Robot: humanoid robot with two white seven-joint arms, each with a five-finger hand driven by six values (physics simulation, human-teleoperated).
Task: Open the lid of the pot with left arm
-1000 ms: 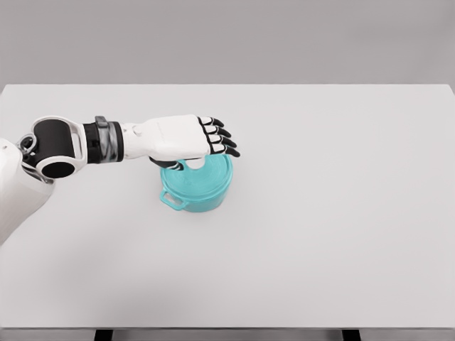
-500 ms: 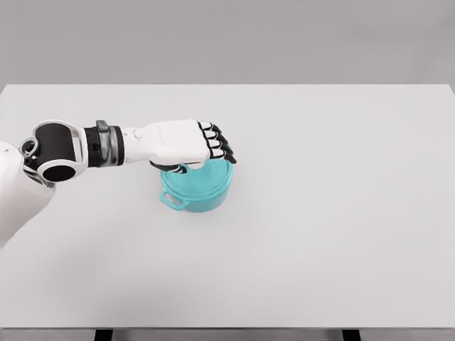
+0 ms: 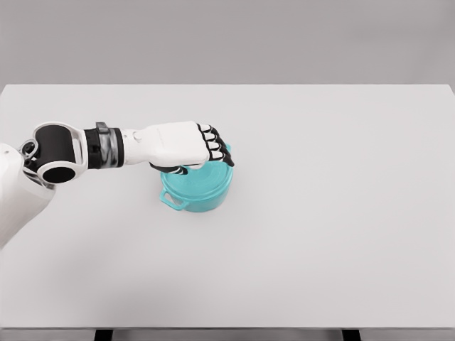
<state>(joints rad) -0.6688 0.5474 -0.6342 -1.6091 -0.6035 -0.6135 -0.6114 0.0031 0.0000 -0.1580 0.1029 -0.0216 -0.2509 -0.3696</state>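
The white left arm reaches in from the lower left, forearm level; its white-backed left hand (image 3: 186, 145) is knuckles-up, black-jointed fingers (image 3: 217, 148) curled downward.

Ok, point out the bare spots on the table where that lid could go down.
Bare: the table right of the teal pot to the far edge, and the strip between pot and near edge. Crowded: left of the pot, where the left hand and its arm reach over the lid.
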